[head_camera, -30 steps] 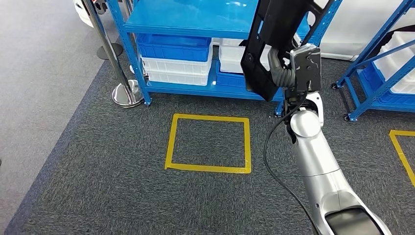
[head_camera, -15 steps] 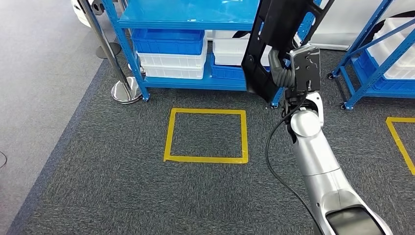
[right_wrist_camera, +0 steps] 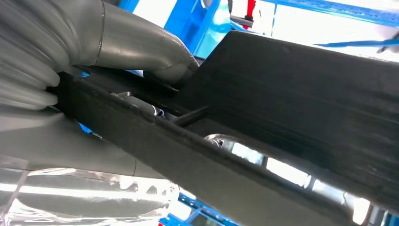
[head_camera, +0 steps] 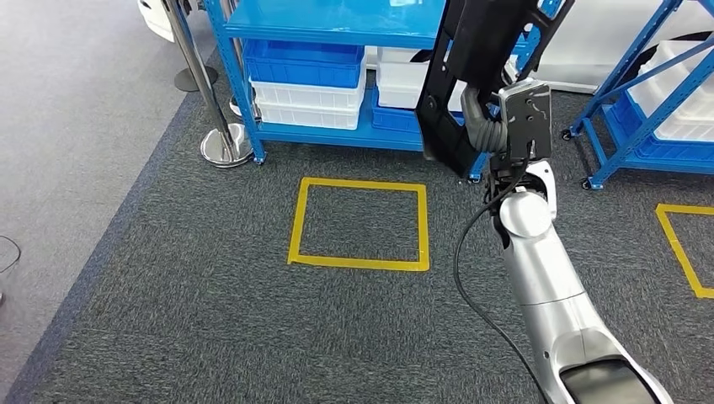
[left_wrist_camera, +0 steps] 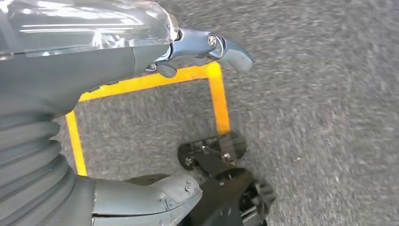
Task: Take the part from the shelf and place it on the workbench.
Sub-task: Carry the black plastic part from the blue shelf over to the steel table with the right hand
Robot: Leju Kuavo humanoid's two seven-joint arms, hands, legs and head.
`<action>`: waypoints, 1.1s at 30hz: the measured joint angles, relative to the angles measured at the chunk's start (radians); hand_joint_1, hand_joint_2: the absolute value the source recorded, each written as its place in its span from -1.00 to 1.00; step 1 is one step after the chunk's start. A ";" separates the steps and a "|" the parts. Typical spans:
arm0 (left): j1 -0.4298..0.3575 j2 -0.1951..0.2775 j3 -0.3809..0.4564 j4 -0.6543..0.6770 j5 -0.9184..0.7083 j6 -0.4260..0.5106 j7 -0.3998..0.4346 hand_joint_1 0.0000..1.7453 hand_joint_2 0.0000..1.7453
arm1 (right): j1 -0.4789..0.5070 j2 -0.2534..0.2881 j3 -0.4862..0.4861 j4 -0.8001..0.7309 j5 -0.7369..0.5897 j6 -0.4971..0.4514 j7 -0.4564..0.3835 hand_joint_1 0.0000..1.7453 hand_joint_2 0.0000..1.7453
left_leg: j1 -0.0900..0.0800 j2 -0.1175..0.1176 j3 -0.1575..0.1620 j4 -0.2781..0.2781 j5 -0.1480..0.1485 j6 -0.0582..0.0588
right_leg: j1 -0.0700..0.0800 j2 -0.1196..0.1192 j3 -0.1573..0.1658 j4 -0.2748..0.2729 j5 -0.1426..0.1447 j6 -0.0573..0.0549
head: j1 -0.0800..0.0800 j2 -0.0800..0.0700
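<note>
Part [head_camera: 476, 76], black and flat, rides upright in the right robot hand [head_camera: 484, 126], gripped firmly, lifted clear of the shelf [head_camera: 337, 21] for carrying; left robot hand [left_wrist_camera: 141, 117] hangs empty, fingers apart.

Silver right arm [head_camera: 547, 295], black cable [head_camera: 471, 278], grey ribbed cover [head_camera: 480, 126]

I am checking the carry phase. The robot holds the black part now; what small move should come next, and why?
Probably keep the grip and turn away from the blue metal shelf. The right robot hand holds the long black flat plastic part raised, the left robot hand holds nothing, and no workbench is in view.
</note>
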 joint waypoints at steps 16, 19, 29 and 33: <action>0.023 0.026 0.000 0.000 -0.039 0.033 0.129 -1.00 1.00 | 0.071 -0.116 -0.185 0.081 -0.003 -0.068 -0.075 1.00 1.00 | 0.002 0.003 -0.159 0.274 -0.116 -0.054 | 0.004 0.000 0.157 -0.227 0.081 -0.053 | -0.002 0.000; 0.023 0.030 0.000 0.000 -0.040 0.022 0.124 -1.00 1.00 | 0.099 -0.136 -0.219 0.097 0.005 -0.060 -0.070 1.00 1.00 | 0.003 0.000 -0.150 0.321 -0.122 -0.051 | 0.006 0.037 0.139 -0.220 0.093 -0.050 | -0.002 0.000; 0.021 0.041 0.000 0.000 -0.050 0.016 0.119 -1.00 1.00 | 0.163 -0.193 -0.291 0.108 0.055 -0.066 -0.072 1.00 1.00 | 0.001 -0.030 0.030 -0.020 -0.010 0.001 | 0.001 0.065 0.091 -0.179 0.087 -0.002 | 0.008 0.000; 0.025 0.041 0.000 0.000 -0.053 0.021 0.123 -1.00 1.00 | 0.185 -0.211 -0.309 0.108 0.073 -0.067 -0.070 1.00 1.00 | 0.003 0.021 0.018 -0.019 -0.004 0.001 | -0.008 0.009 0.001 0.032 -0.012 0.013 | 0.013 0.000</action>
